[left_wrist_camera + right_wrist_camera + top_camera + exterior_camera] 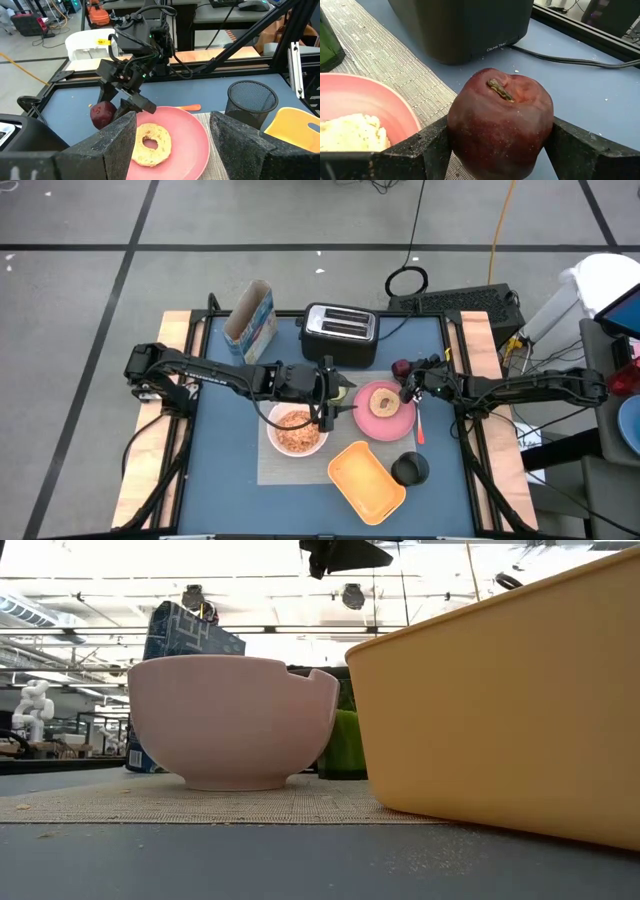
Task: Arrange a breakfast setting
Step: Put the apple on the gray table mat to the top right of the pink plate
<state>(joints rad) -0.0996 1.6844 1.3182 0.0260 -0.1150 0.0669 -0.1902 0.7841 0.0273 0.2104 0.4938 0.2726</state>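
Note:
A pink plate (398, 423) with a round toasted bread piece (382, 400) lies at the grey placemat's (290, 470) right end. A white bowl (297, 430) holding cereal stands on the mat's left part. A green cup (345, 745) stands behind the bowl. My right gripper (403, 380) is shut on a dark red apple (500, 115) just beyond the plate's far edge. My left gripper (172, 145) hangs open above the mat between bowl and plate, pointing at the plate, with nothing between its fingers. My right gripper pinches the apple between its two fingers, one on each opposite side (457, 135), around its widest part. The fingers come from the table's right, slanting down. The apple sits upright, stem (498, 89) on top. Whether its underside rests on the table I cannot tell.
A black-and-silver toaster (340, 332) stands at the far middle, its cord running right. A cereal box (250, 320) stands far left. An orange tray (367, 480) and a black mesh cup (410, 468) sit near the front right. An orange utensil (187, 107) lies beside the plate.

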